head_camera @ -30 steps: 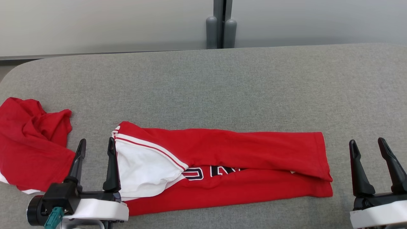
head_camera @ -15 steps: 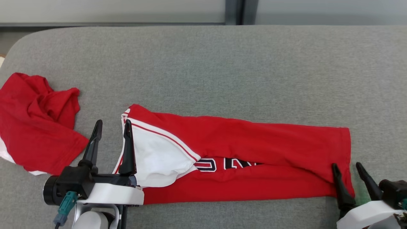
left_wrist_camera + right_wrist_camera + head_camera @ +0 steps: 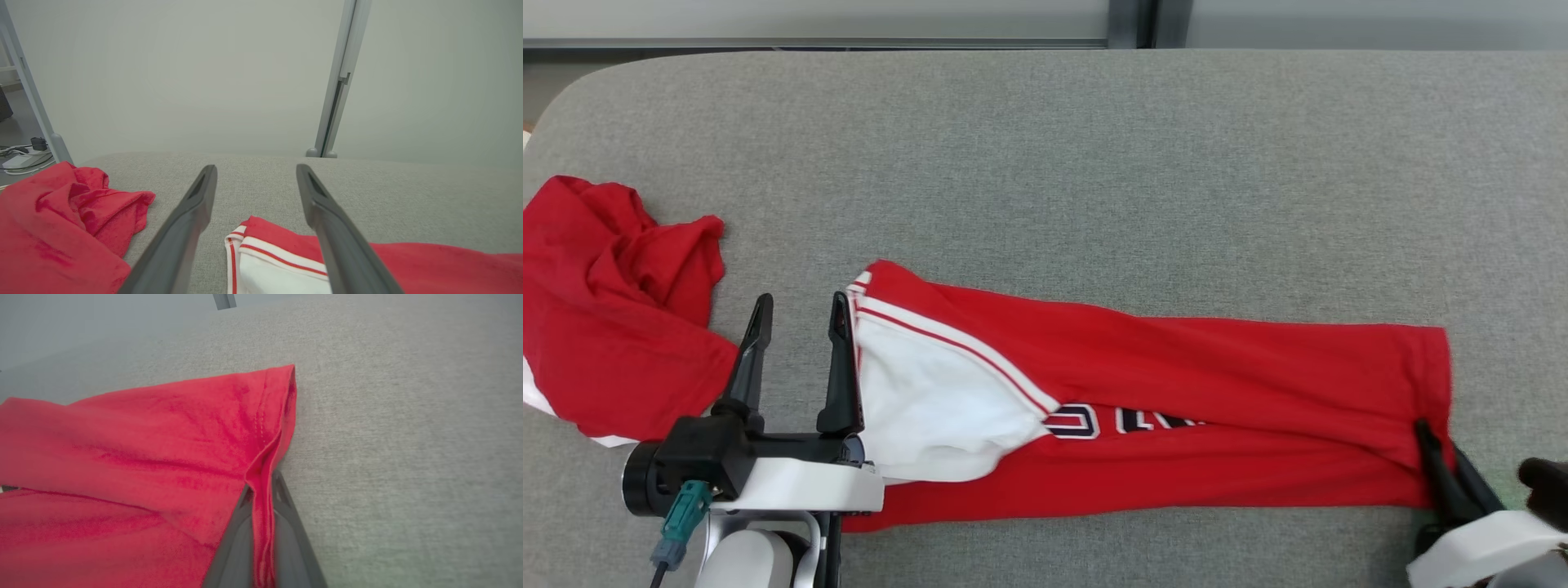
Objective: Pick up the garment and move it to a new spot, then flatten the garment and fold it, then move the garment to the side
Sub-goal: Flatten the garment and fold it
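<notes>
The garment [image 3: 1176, 392] is a red shirt with white sleeve panels and dark lettering, folded into a long strip across the grey table [image 3: 1094, 180]. My right gripper [image 3: 1441, 449] is shut on its right hem; in the right wrist view the red hem [image 3: 261, 490] runs pinched between the two dark fingers [image 3: 286, 535]. My left gripper [image 3: 796, 314] stands open at the strip's left end, its right finger [image 3: 840, 367] well above the white sleeve [image 3: 931, 408]. The left wrist view shows the striped sleeve edge [image 3: 261, 253] between my open fingers [image 3: 188, 224].
A second red garment [image 3: 605, 318] lies crumpled at the table's left edge, close to my left gripper. The table's far half is bare grey fabric. A wall panel with a grey post [image 3: 339, 81] stands behind the table.
My right gripper came down onto the garment's right hem and shut on it. The head camera tilted down, shifting the whole picture. The left gripper stays open.
</notes>
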